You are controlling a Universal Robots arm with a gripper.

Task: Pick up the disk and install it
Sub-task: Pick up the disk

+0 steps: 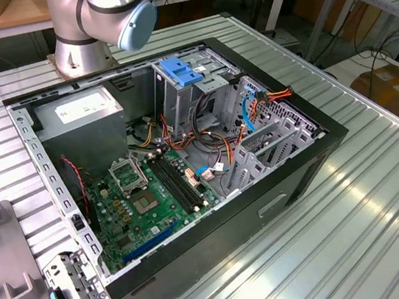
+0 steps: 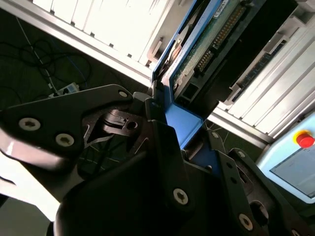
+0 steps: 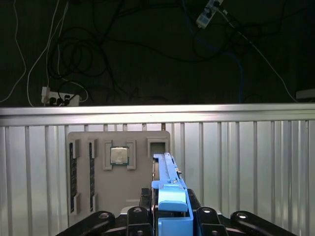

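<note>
Exterior view looks down on computer case (image 1: 281, 197), both wrist views close along disk (image 2: 206, 46) (image 3: 170, 196)

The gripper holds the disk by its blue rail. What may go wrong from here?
1. The gripper clamps the disk edge-on by its blue plastic rail, so it might tilt or slip.
2. In the first wrist view the grey tray with the processor lies just beyond the disk; a drop might hit it.
3. In the exterior view loose cables crowd the drive cage and could snag the disk.
</note>
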